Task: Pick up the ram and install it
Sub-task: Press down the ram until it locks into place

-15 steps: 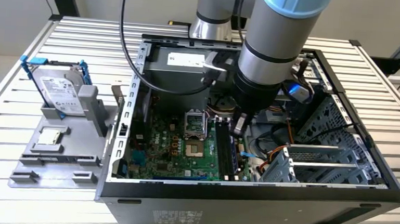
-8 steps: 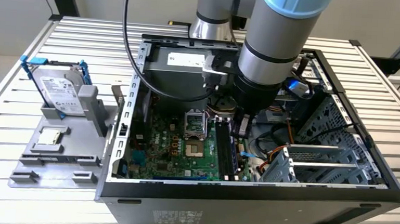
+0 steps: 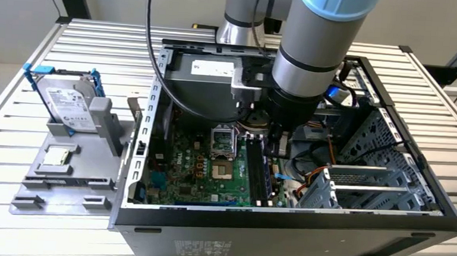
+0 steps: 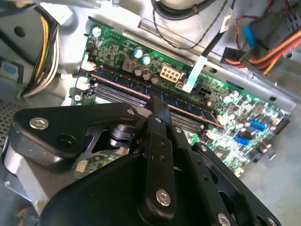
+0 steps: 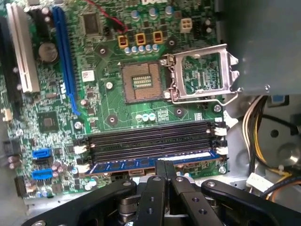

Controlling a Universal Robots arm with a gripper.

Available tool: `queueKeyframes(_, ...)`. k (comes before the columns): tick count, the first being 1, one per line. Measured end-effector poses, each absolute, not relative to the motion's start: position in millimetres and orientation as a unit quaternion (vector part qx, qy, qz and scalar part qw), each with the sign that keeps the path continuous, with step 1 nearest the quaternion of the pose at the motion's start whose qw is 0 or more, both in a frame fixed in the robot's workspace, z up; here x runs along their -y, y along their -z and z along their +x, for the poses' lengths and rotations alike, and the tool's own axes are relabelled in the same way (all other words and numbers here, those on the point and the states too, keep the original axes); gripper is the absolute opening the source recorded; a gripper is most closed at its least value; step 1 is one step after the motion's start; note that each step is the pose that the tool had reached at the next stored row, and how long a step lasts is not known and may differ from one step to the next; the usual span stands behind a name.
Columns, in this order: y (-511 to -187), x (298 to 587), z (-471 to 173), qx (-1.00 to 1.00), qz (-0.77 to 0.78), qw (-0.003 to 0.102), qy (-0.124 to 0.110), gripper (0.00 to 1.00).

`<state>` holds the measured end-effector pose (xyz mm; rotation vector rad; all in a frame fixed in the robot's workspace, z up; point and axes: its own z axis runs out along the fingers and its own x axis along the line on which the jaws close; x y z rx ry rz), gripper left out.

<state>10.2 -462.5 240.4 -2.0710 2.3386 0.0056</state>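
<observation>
Down inside the open computer case point(image 3: 286, 221), the gripper point(image 5: 164, 165) is sitting right on top of the ram point(image 5: 141, 165), with its two black fingers pressed together and their tips touching the stick's top edge around the middle. So the pickup part is looking done, and the ram is already standing in the outermost of the black memory slots point(image 5: 150, 136), the one nearest the motherboard point(image 5: 108, 89) edge, while the other slots beside it are sitting bare. Whether it's fully clicked in I can't tell, since the white latches at the slot ends aren't giving it away; my guess is it's in the pushing-down stage or just wrapping up. The ram itself is looking like a long thin blue board with a pale label strip toward one end, standing upright on edge along the slot. Over on the table, the hard drive point(image 3: 69, 107) is sitting in its grey holder, well apart from the action.
</observation>
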Motion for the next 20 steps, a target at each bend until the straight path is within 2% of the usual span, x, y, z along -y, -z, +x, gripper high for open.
queueKeyframes(9, -240.4, 462.5, 10.2, -0.693, -0.721, 0.009, -0.002, 0.00)
queueKeyframes(20, -239.9, 466.9, 10.3, -0.700, -0.714, 0.009, -0.002, 0.00)
